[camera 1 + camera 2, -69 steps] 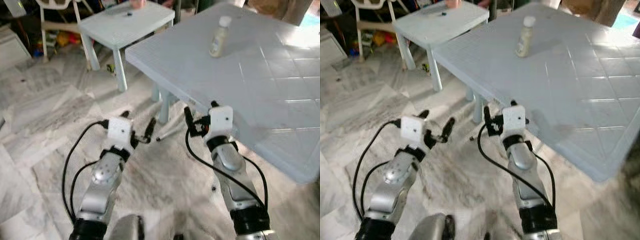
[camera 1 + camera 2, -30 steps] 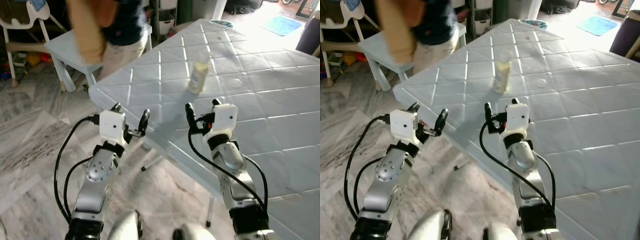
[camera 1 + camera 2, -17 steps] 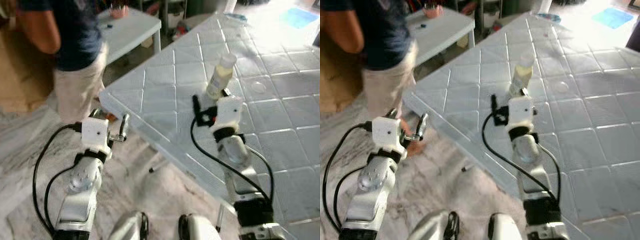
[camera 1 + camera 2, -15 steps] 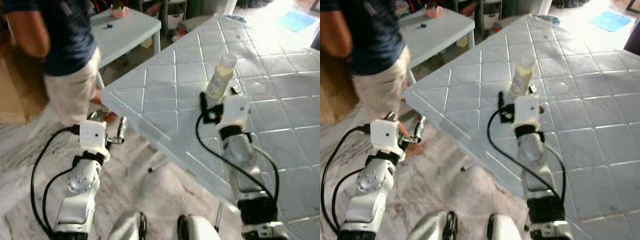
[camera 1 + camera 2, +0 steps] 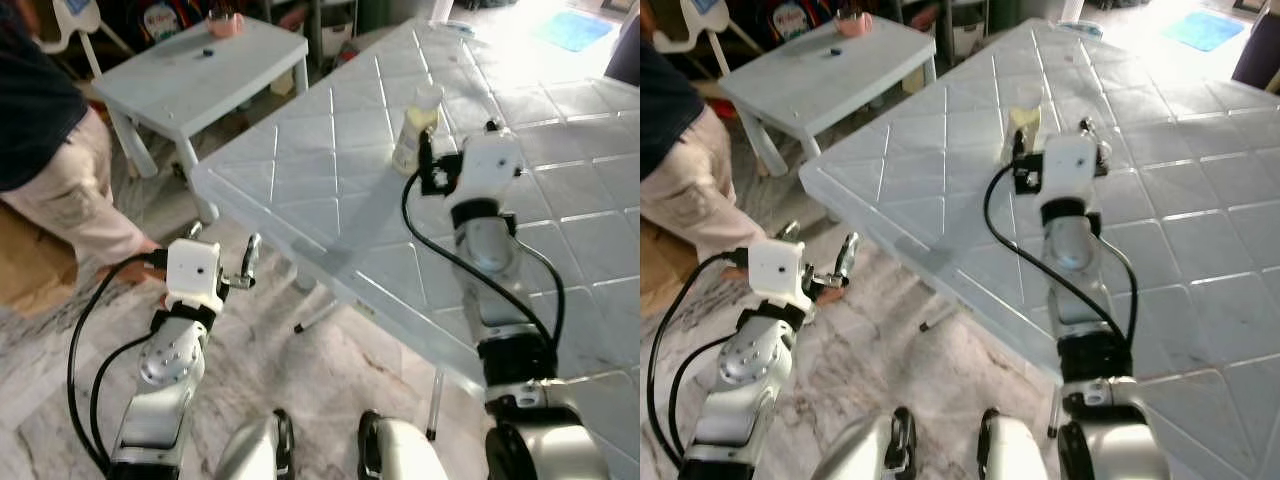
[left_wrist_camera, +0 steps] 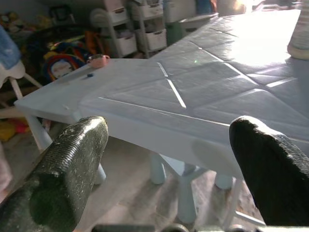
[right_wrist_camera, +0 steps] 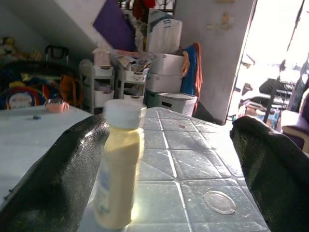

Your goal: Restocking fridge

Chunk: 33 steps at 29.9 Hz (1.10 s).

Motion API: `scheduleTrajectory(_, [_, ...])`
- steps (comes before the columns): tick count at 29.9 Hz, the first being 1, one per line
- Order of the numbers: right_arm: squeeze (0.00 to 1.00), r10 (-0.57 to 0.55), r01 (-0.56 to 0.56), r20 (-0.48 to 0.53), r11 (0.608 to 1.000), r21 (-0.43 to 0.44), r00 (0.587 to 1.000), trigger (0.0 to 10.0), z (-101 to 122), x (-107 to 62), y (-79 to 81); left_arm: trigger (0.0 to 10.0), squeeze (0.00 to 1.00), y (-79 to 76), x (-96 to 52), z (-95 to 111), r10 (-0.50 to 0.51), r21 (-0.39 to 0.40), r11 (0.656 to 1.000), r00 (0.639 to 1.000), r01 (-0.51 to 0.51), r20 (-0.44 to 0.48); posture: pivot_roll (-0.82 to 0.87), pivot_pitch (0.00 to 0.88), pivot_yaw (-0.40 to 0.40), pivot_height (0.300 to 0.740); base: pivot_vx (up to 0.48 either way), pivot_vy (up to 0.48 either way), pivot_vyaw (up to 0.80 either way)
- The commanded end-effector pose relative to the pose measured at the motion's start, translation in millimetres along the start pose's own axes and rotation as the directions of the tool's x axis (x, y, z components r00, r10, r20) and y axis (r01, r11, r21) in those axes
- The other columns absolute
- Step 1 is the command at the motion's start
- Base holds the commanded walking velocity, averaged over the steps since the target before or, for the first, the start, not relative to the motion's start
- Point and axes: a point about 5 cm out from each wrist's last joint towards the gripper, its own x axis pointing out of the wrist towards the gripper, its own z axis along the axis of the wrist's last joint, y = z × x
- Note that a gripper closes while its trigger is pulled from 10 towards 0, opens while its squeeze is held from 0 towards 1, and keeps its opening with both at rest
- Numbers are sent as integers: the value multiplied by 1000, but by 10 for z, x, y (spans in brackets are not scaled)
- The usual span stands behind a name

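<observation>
Flanking bottle (image 7: 118, 164) — spread right fingers (image 7: 58, 179)

Strong daylight pours in from the upper right of both eye views, washing the far end of the table (image 5: 560, 60) to near white. The right wrist view blows out at the doorway (image 7: 285, 48) along its right side. The left wrist view glares at upper right. Close black fingers (image 6: 72, 169) look soft.

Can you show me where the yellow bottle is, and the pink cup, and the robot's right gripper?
yellow bottle (image 7: 117, 178): right wrist view, on its body.
pink cup (image 5: 226, 22): left eye view, on its side.
right gripper (image 7: 169, 159): right wrist view, midway between its open fingertips.
</observation>
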Motion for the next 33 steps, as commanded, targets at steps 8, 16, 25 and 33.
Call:
scheduleTrajectory(8, [0, 65, -68, 51, 995, 69, 997, 10000, 168, 269, 110, 10000, 0, -40, -6, 53, -23, 21, 999, 1000, 23, -1, 123, 171, 67, 740, 0, 0, 0])
scheduleTrajectory(16, [0, 89, -93, 68, 994, 52, 994, 10000, 129, 85, 139, 10000, 0, 6, -35, 55, -5, 10, 1000, 1000, 5, -14, 118, 155, 60, 740, 0, 89, 0])
scheduleTrajectory(25, [0, 161, -161, 4, 986, -44, 987, 10000, -21, -459, 68, 10000, 0, 84, 55, 92, 12, 30, 999, 1000, -12, 16, 48, 80, 93, 740, 0, 480, -392])
scheduleTrajectory(33, [0, 206, -213, -112, 975, -57, 972, 10000, -261, -890, 32, 10000, 0, 26, -110, -146, -59, 64, 996, 997, 63, -54, 14, 0, 86, 740, 0, 480, 0])
